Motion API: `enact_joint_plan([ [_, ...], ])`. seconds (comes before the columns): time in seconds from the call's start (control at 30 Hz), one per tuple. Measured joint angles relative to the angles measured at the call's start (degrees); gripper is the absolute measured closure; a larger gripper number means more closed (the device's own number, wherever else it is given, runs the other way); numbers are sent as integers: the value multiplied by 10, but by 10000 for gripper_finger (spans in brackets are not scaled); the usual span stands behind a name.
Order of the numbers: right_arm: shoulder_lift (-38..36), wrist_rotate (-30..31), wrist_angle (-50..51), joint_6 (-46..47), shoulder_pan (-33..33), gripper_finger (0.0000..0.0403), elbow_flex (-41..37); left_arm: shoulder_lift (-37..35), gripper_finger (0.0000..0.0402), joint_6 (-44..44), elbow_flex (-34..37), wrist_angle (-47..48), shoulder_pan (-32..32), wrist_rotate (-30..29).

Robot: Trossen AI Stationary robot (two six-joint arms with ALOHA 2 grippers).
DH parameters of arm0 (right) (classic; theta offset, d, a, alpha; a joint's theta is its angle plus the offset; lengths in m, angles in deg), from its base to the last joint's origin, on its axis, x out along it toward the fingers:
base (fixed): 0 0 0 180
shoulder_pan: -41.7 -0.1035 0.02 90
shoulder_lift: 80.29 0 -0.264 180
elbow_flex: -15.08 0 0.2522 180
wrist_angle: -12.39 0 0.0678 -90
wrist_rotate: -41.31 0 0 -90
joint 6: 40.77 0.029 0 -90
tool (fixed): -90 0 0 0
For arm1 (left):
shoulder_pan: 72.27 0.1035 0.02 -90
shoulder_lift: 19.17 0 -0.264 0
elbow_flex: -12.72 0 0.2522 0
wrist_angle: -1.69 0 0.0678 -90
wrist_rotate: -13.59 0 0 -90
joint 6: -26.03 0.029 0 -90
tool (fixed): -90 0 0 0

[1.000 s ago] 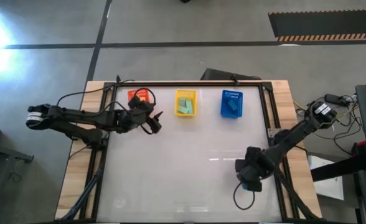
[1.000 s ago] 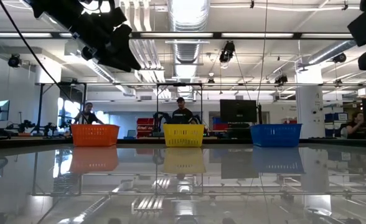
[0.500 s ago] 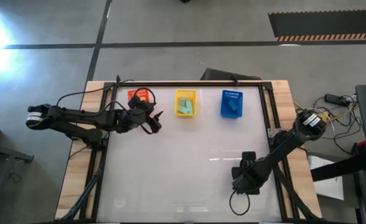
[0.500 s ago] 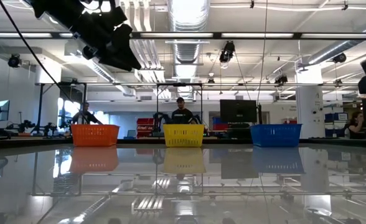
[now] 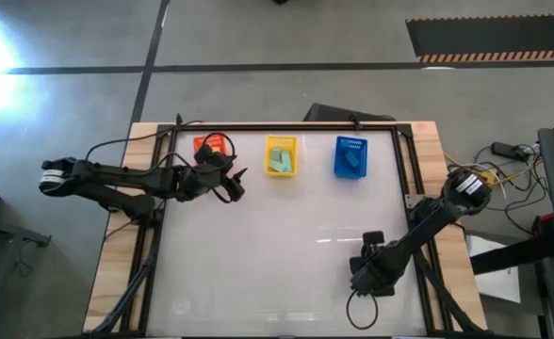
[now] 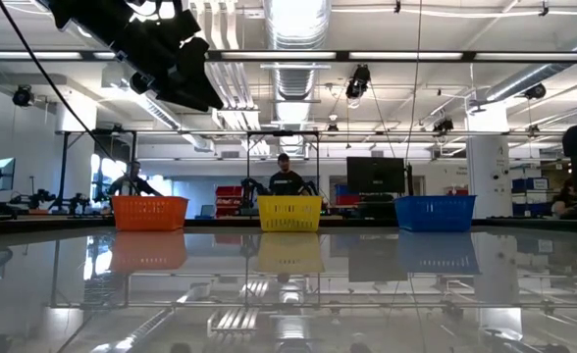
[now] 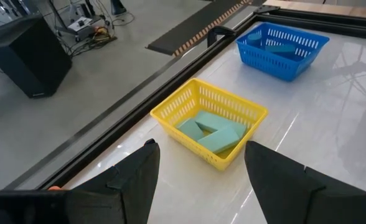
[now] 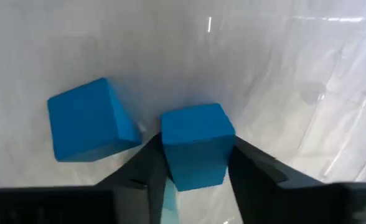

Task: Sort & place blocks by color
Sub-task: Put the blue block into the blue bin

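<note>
The right arm reaches down toward the table's near right part, its right gripper (image 8: 192, 171) with a finger pressed on each side of a blue block (image 8: 197, 144), while the left arm waits stretched out level, its left gripper (image 7: 198, 177) spread apart

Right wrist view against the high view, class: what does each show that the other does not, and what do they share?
Only the right wrist view shows two blue blocks: one between the right gripper's fingers, one beside it. Only the high view shows the left gripper beside the orange bin, plus the yellow bin and blue bin. Both show the white table and the right arm's end.
</note>
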Motion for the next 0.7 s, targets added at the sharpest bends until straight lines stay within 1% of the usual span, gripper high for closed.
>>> enact_joint_plan([
  [0.07,-8,13,-2,1,4,283,-1,0,182,0,0,0,0,0],
  [0.2,-29,66,-3,4,22,283,10,0,182,0,0,0,0,0],
  [0.3,-45,114,-4,4,48,283,26,0,182,0,0,-1,0,0],
  [0.37,-57,150,-3,4,77,283,36,0,182,10,0,-2,0,0],
  [0.43,-70,176,0,4,119,283,46,0,182,12,0,-3,0,0],
  [0.53,-90,182,18,2,199,283,63,0,182,12,0,-5,0,0],
  [0.7,-119,189,62,-31,363,283,95,0,182,11,0,-4,0,0],
])
